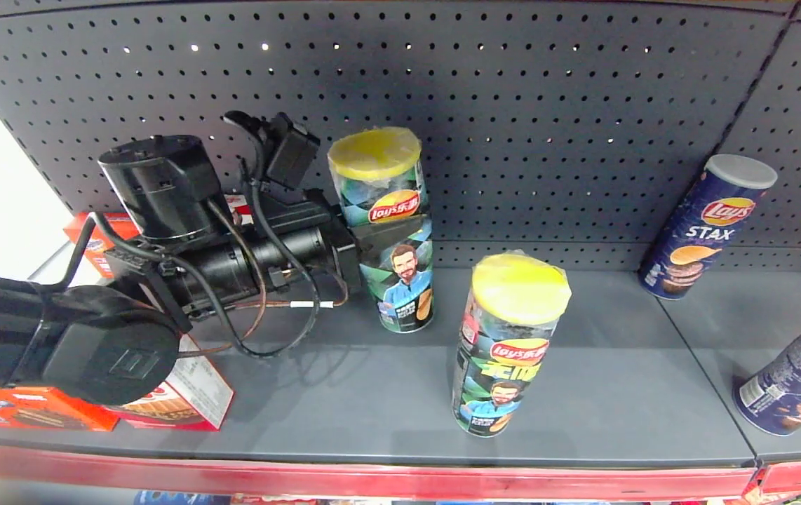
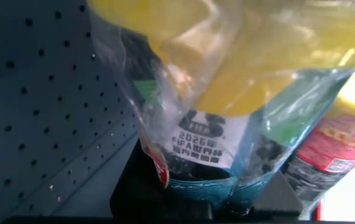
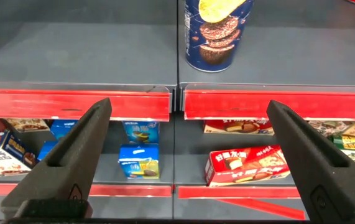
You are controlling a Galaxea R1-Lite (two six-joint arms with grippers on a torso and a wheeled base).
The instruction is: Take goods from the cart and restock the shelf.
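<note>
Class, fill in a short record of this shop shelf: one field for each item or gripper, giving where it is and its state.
Left gripper: shut on the held can, yellow-lidded, upright near the pegboard
Second yellow-lidded can: standing free, nearer the shelf front, right of the held one
Back blue can: by the pegboard, on the right
Front blue can: far right, near the front edge
Boxes: at the left end
Right gripper: open, facing the red front edge
</note>
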